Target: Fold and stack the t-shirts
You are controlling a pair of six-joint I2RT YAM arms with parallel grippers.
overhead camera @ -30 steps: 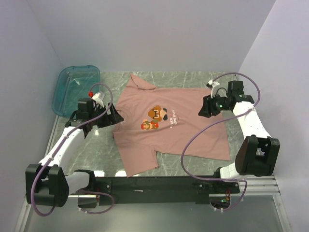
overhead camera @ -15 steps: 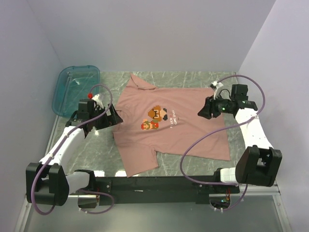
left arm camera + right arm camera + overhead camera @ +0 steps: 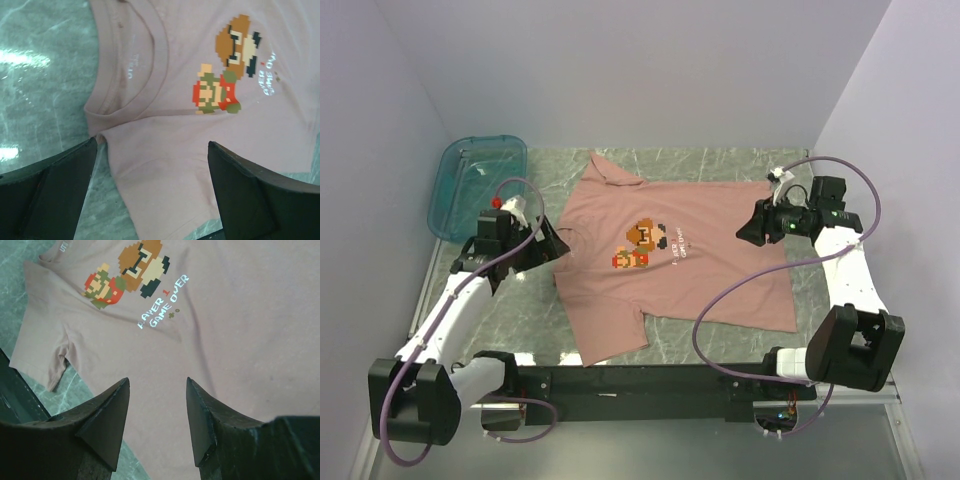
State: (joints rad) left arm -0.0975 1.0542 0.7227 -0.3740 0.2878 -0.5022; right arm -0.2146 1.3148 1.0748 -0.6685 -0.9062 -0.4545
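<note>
Lying flat beneath empty jaws, pink t-shirt [image 3: 720, 275]: left wide by collar [image 3: 131, 65], right half-open by hem [image 3: 788, 300].

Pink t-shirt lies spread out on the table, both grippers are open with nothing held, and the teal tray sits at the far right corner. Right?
Not quite: the tray sits at the far left corner, as the top view shows. The rest holds.
</note>
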